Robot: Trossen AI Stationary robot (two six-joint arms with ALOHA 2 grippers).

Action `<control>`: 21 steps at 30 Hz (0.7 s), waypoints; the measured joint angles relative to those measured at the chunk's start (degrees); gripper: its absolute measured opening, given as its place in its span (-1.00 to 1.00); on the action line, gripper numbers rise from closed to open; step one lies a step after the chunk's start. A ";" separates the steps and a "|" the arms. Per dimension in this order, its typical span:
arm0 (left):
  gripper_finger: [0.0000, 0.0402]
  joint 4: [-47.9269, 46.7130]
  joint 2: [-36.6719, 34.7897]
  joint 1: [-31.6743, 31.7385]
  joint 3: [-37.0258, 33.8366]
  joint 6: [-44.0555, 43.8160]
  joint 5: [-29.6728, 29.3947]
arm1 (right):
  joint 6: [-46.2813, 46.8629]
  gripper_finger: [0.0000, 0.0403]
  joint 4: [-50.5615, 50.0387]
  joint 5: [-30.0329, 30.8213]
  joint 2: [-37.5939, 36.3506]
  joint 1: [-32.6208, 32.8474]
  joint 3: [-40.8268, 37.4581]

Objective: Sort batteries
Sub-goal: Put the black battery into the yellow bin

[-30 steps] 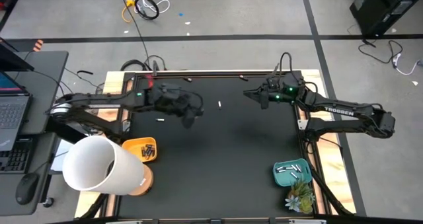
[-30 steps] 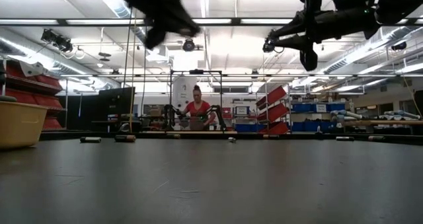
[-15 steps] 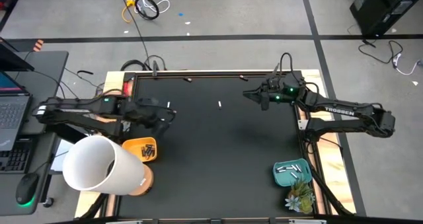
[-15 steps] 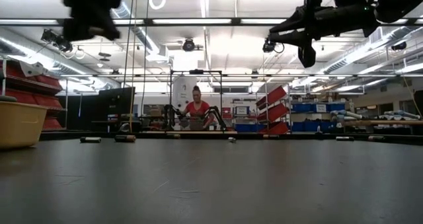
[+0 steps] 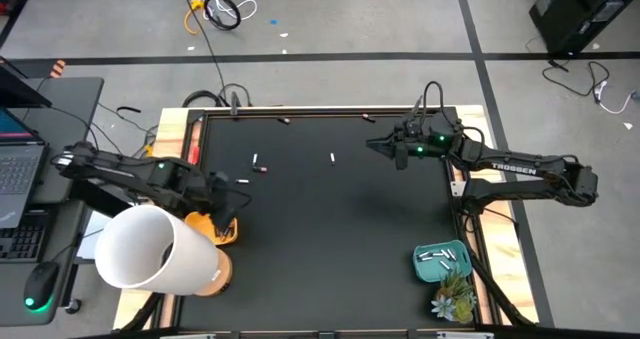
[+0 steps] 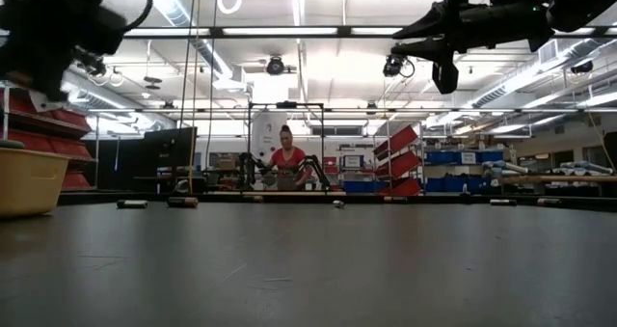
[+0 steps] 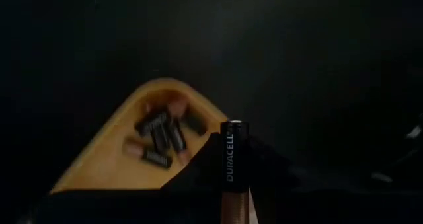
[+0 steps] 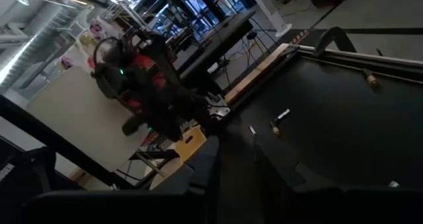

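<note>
My left gripper [image 5: 229,203] hangs at the table's near left, over the yellow tray [image 5: 205,221], and is shut on a dark battery [image 7: 234,159] with a copper end. Several dark batteries [image 7: 158,135] lie in that tray [image 7: 112,158]. My right gripper [image 5: 372,144] waits high at the far right, pointing toward the table's left. Loose batteries lie on the black mat: a white one [image 5: 332,158], another white one [image 5: 243,181] and one with a reddish end [image 5: 259,162]. A teal tray [image 5: 441,262] at the near right holds white batteries. My left gripper pinches the dark battery between its two fingers [image 7: 198,174], one on each long side. The battery lies along the fingers, with its black end [image 7: 234,135] sticking out past them and its copper end [image 7: 235,207] farther back. The fingers slant downward, and the battery is clear of the yellow tray below.
A big white cup [image 5: 152,251] stands at the near left corner beside the yellow tray. A small plant [image 5: 455,299] sits next to the teal tray. Two more batteries [image 5: 284,120] lie along the far edge. A person stands in the room beyond the table [image 6: 287,158].
My left gripper has carried the dark battery from the table's left middle toward the near left edge and down, to a place over the yellow tray. It has tipped from a slant to steeply downward. The right arm has kept still.
</note>
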 joint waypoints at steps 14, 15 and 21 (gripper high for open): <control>-0.63 3.48 0.13 -6.44 -9.72 -11.23 1.71 | -0.19 -0.62 0.37 0.64 0.00 -0.11 0.00; -0.63 4.13 0.14 -6.44 -10.04 -11.39 1.18 | -0.39 -0.62 0.38 0.63 0.00 -0.12 0.00; -0.61 10.32 0.17 -6.44 -13.87 -14.31 -0.92 | -0.59 -0.62 0.39 1.09 0.00 -0.15 0.00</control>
